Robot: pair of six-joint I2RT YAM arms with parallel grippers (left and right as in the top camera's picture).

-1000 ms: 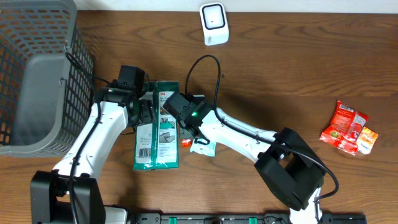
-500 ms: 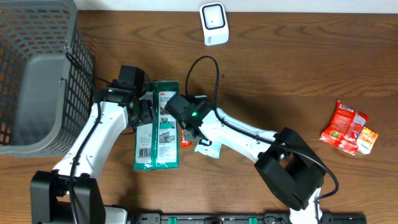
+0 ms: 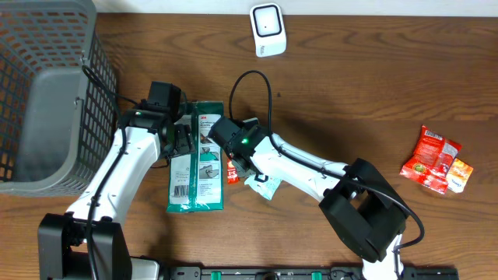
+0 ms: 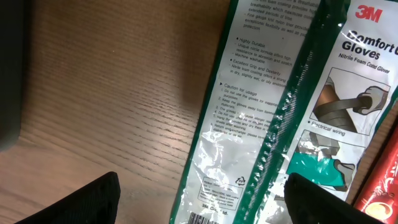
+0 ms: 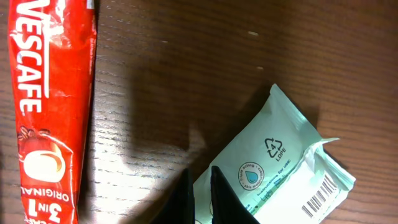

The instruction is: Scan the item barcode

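Observation:
A white barcode scanner (image 3: pixel 268 29) stands at the table's far edge. A green 3M gloves pack (image 3: pixel 197 159) lies flat, its printed back and a barcode edge in the left wrist view (image 4: pixel 261 124). My left gripper (image 3: pixel 180 141) hangs open over its upper left part, fingers (image 4: pixel 68 202) wide to either side. My right gripper (image 5: pixel 200 199) is shut on the corner of a pale green packet (image 5: pixel 280 168) that shows a barcode; the same packet (image 3: pixel 263 187) lies right of the pack. A red Nescafe sachet (image 5: pixel 53 106) lies between them.
A grey wire basket (image 3: pixel 47 93) takes up the left side of the table. Red snack packets (image 3: pixel 436 159) lie at the far right. The right arm's black cable (image 3: pixel 253 85) loops to the right of the gloves pack.
The pale green packet has slid and turned a little to the right with my right gripper. The left arm and the gloves pack have not moved.

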